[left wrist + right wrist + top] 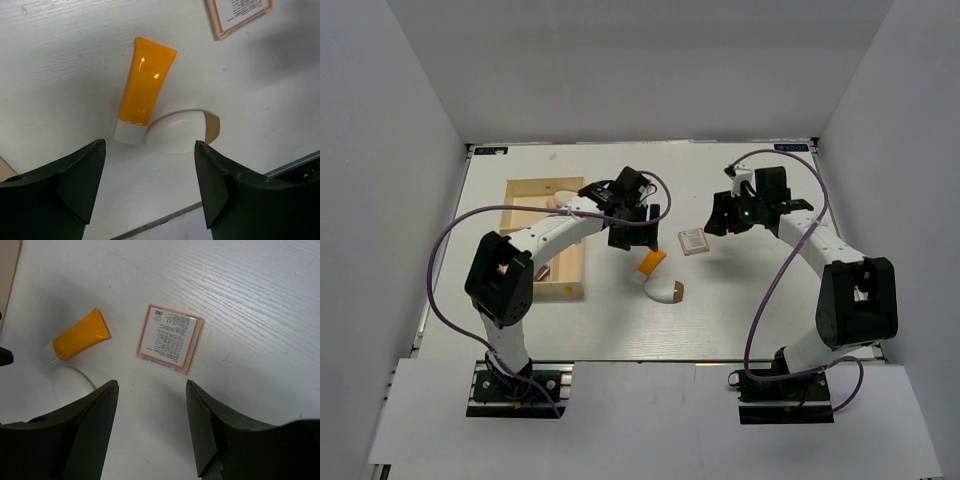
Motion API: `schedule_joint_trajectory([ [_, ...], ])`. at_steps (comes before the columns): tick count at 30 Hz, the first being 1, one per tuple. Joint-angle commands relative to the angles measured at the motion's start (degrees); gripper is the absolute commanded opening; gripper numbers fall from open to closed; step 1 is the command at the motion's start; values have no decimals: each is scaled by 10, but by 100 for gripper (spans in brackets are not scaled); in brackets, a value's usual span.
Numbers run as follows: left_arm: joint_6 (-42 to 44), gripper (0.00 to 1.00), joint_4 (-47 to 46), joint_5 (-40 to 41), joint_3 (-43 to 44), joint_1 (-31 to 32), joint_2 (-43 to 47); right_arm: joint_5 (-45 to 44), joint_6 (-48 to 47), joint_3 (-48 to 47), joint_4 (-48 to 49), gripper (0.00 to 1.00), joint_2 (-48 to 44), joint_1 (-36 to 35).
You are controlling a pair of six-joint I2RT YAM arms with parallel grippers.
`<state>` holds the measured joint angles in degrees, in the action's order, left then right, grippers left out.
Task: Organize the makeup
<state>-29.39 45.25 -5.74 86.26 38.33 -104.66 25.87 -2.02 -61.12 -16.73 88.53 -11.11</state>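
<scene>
The left claw point(149, 145) fills the bottom of its wrist view, dark fingers spread wide with nothing between them, hovering over the orange tube point(145, 85). The tube lies flat on the white tabletop point(620, 330) at mid-frame, its white cap point(129, 134) pointing down-left and resting against a pale egg-shaped sponge point(177, 131) with a tan end. In the top view both sit at centre, right of the wooden tray point(545, 184). The right claw point(151, 383) is likewise spread and empty, above the square compact point(170, 338), which lies label-up and apart from the tube. The tube looks light, soft-walled and glossy, so it may squirm. Pinching across its body just above the stiffer cap seems safest. The sponge should be feather-light, squashy and prone to roll. The compact is rigid and flat, best gripped by two opposite edges.
</scene>
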Motion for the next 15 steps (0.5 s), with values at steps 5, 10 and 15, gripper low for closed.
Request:
schedule_joint_trajectory([
  [5,19,81,16,36,44,24,-15,17,-6,7,-1,63,-7,11],
  [10,25,82,20,43,51,31,-34,18,-10,14,-1,63,-5,13],
  [15,29,82,23,49,55,41,-42,8,-30,19,-8,66,1,10],
])
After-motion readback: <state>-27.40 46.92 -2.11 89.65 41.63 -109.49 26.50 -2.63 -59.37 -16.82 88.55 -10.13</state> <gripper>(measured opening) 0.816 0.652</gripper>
